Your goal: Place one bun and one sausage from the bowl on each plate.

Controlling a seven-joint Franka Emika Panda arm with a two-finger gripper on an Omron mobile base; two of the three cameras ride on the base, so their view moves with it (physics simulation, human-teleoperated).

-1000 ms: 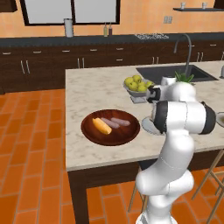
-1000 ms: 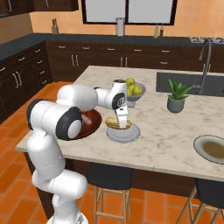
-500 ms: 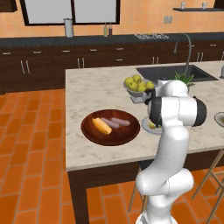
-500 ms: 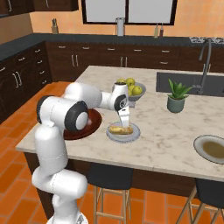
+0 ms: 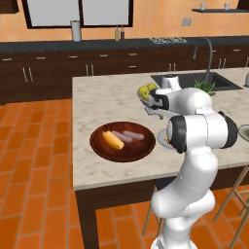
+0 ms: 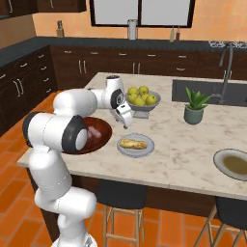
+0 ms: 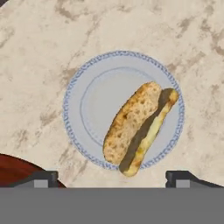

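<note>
Beige marble island counter (image 6: 193,144). Right base view: gripper (image 6: 126,116), jaws wide and empty, above blue-rimmed plate (image 7: 87,105); hand view shows its toasted split bun (image 7: 138,124) at 4 o'clock. Left base view: reddish-brown wooden bowl (image 5: 99,146) holding another bun (image 5: 114,140) and two sausages (image 5: 127,135).

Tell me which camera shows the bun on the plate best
The hand view: it looks straight down on the bun, whole and large. The right base view shows it small on the plate; in the left base view the arm hides it.
</note>
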